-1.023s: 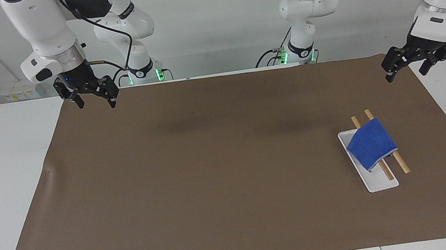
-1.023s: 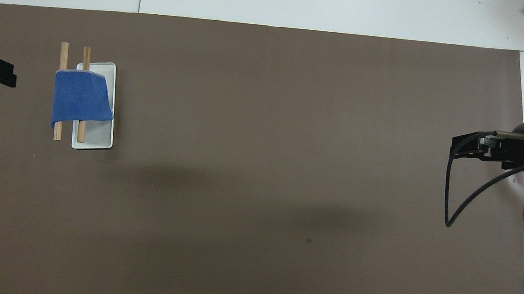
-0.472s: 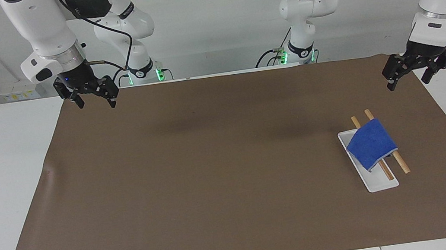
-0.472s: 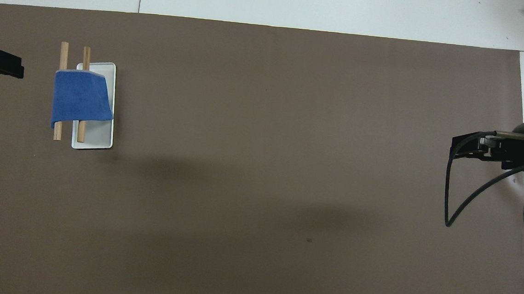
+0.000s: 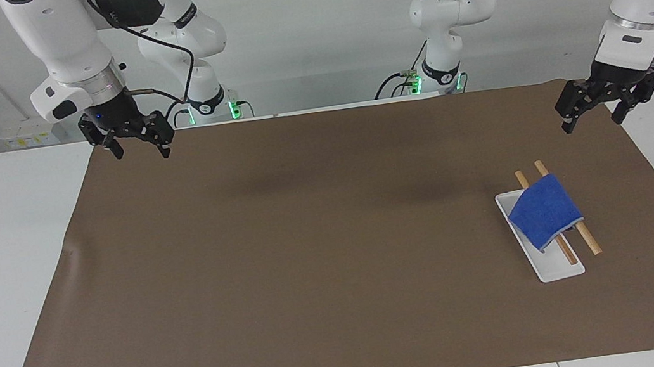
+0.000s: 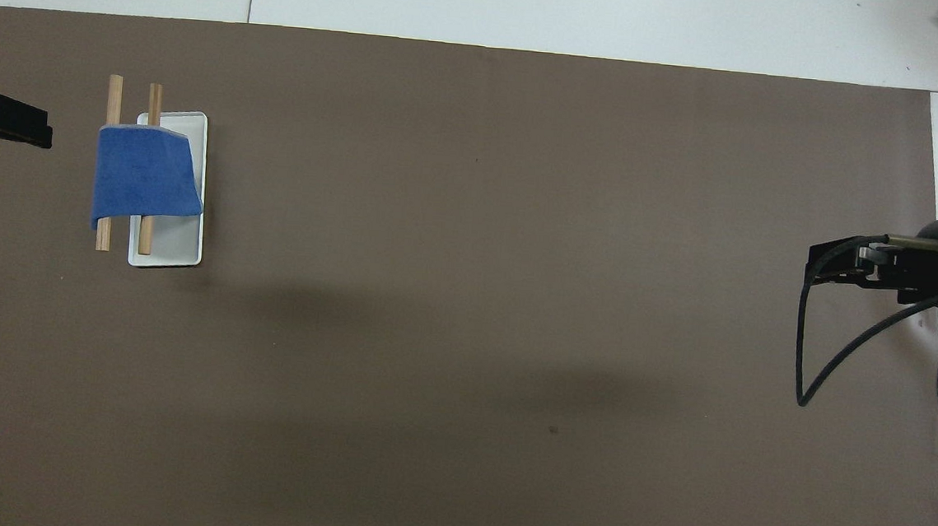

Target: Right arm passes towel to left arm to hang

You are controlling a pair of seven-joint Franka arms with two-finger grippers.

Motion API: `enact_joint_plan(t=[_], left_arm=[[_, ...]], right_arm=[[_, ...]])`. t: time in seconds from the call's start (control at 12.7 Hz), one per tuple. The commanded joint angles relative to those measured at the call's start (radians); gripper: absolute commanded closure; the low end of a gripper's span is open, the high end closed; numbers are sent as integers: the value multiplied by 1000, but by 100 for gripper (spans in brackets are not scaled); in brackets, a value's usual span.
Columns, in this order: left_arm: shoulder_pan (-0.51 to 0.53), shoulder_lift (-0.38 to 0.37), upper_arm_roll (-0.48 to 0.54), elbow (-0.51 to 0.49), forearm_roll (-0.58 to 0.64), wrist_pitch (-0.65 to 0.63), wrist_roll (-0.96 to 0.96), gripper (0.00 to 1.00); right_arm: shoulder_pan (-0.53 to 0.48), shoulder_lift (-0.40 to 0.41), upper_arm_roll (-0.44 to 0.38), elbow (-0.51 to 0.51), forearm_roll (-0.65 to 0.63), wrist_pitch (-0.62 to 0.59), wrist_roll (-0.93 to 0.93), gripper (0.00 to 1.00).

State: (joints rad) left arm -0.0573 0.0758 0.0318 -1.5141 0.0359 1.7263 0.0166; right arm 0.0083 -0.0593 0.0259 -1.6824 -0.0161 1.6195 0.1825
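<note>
A brown mat (image 5: 312, 262) is covering the table; the towel (image 5: 544, 212) is draped over two wooden rods (image 5: 584, 235) at lower right, seemingly above a white tray (image 5: 553, 267). The left gripper (image 5: 591, 113), upper right, and right gripper (image 5: 139, 147), upper left, are being held wide, empty.

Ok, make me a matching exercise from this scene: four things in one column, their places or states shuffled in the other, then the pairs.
1. towel
2. white tray
3. left gripper
4. right gripper

A. open, over the mat's corner at the right arm's end
B. draped over two wooden rods
C. open, over the mat's edge near the towel
D. flat on the mat, under the rods

Pairs: 1-B, 2-D, 3-C, 4-A
</note>
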Motion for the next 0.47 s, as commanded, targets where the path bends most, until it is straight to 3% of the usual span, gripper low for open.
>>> enact_joint_plan(t=[0.0,0.39], left_arm=[[-3,-34,-16,-35,-11,6,-1,0],[-3,-36,-16,-37,-11,9,0,0]], right_arm=[[-2,-8,3,-11,-2,-9,-23,0],[-2,-19,6,-33,-2,13,-66,0]])
